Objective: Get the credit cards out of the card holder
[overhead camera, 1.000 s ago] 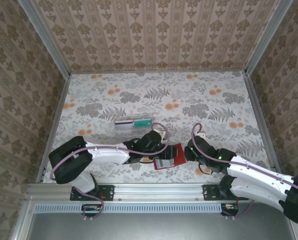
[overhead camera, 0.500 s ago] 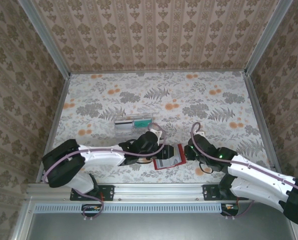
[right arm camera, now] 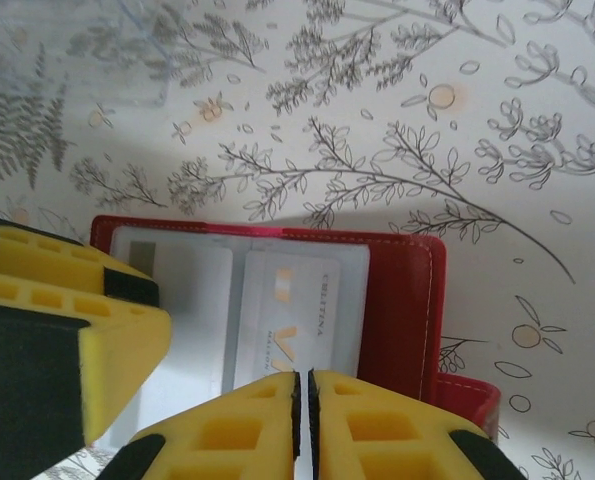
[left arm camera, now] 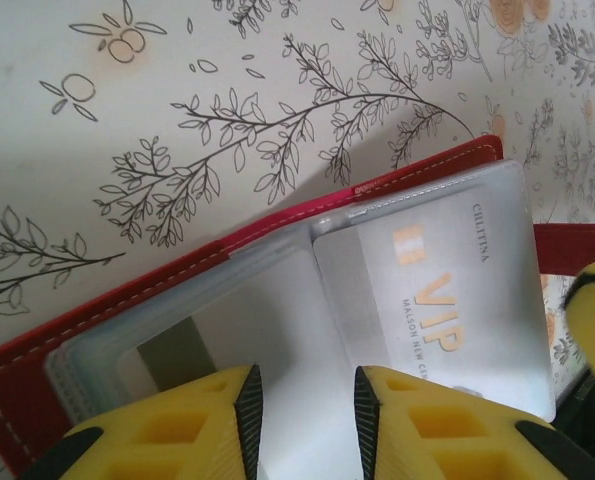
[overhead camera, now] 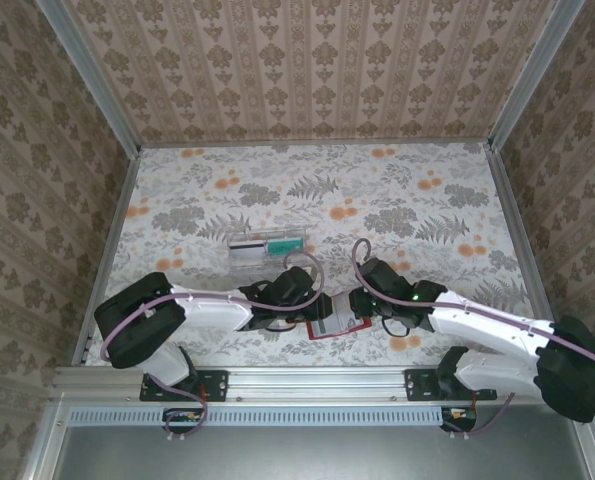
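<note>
Lying open on the flowery table (overhead camera: pixel 277 180), the red card holder (right arm camera: pixel 402 300) sits close to the near edge, right between the two arms. Its grey pockets face up, with a red border all around them. One credit card (left arm camera: pixel 437 300) is tucked in a pocket. It looks silver-white and has gold letters that say VIP. The pocket beside it is cloudy, and it is hard to tell what is inside.

The left gripper (left arm camera: pixel 302 415) hangs low over the holder. Its yellow fingers (left arm camera: pixel 177 420) are a little way apart — a narrow gap — and the grey pocket shows between them. They are not holding anything.

The right gripper (right arm camera: pixel 302 420) comes at the holder from the other side, just over the end of the VIP card. Its yellow fingers (right arm camera: pixel 227 430) are pressed almost together, with a thin dark line between them. The card's edge is not caught in that line.

The two grippers are very near each other, and each one's wrist camera sees the other.

Farther back on the table, apart from the holder, lies a clear tray (overhead camera: pixel 267 250) with something green in it.
</note>
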Action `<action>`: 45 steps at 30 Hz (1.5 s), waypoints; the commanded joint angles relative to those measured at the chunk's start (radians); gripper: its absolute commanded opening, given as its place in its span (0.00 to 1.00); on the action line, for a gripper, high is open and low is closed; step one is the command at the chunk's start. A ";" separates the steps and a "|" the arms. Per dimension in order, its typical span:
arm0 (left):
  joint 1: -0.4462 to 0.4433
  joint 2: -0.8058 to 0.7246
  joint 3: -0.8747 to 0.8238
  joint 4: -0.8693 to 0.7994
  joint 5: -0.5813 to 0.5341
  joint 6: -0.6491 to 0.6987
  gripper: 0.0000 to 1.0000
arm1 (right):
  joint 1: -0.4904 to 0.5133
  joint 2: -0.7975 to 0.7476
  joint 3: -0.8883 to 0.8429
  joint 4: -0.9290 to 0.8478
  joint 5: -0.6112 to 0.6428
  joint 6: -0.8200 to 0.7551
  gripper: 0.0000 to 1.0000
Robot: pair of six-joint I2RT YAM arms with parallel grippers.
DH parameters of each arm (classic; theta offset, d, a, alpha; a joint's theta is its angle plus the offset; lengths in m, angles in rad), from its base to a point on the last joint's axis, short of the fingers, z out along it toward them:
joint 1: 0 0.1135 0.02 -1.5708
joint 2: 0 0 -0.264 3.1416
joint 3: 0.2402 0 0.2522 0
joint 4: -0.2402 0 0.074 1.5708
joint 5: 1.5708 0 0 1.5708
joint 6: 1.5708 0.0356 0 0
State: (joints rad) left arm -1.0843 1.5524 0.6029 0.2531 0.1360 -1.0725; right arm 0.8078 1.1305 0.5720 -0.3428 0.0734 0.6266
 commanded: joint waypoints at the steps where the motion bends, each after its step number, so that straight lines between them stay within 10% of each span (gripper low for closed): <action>1: 0.010 0.014 0.012 -0.073 0.004 -0.025 0.32 | 0.004 0.047 0.011 0.006 -0.007 -0.022 0.14; 45: -0.006 -0.058 0.076 -0.239 -0.016 -0.009 0.23 | 0.019 0.091 -0.068 0.084 -0.051 0.063 0.10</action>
State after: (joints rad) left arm -1.0924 1.5463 0.6872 0.0471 0.1299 -1.0916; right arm 0.8188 1.2411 0.4953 -0.2337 0.0288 0.6842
